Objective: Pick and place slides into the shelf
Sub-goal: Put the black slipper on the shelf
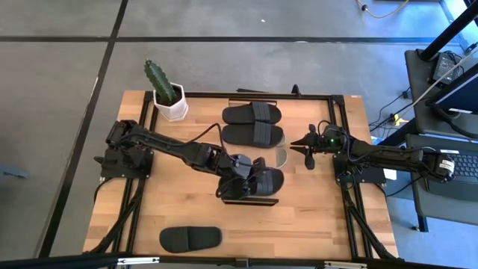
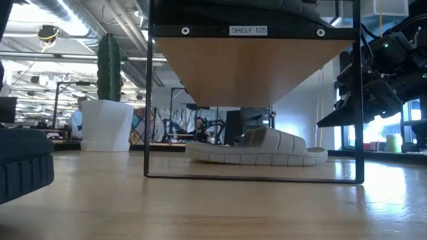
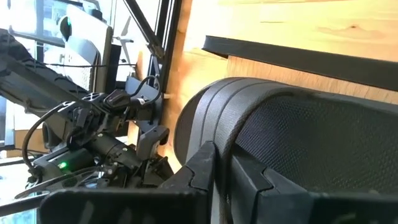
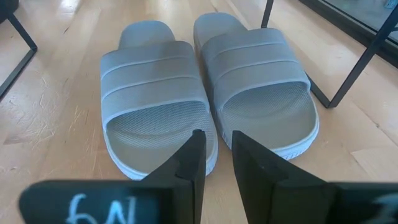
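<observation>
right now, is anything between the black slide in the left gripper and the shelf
Nothing visible. The left gripper holds the slide at the near edge of the shelf; two black slides lie farther back on top, apart from it. The right gripper waits beside.

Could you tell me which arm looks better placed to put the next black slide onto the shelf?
Left, probably. Its pincer is already shut on a black slide on the shelf; the right pincer holds nothing.

A green cactus [image 1: 159, 76] is held in a white pot [image 1: 170, 105]. The pot is set on the desk [image 1: 321, 217], at a far corner.
</observation>
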Controlling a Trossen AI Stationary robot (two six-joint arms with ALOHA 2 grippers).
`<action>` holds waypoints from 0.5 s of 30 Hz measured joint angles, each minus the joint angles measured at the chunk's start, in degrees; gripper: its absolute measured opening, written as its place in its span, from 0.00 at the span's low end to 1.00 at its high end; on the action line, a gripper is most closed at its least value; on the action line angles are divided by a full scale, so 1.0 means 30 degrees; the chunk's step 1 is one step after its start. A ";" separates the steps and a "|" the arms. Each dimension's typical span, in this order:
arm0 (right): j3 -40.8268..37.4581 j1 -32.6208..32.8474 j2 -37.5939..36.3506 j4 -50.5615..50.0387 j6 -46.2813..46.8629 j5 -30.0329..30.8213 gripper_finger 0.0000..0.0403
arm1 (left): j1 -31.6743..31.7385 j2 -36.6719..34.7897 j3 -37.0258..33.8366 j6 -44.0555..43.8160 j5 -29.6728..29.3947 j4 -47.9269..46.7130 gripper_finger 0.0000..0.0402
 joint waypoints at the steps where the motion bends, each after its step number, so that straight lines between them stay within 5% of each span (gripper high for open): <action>1: 0.0000 0.0000 -0.0007 0.0000 0.0000 0.0006 0.20 | 0.0000 0.0000 0.0000 -0.0142 -0.0013 0.0063 0.06; 15: 0.0000 -0.0007 -0.0005 0.0000 0.0007 -0.0001 0.20 | 0.0000 0.0000 0.0003 -0.0094 -0.0020 0.0092 0.06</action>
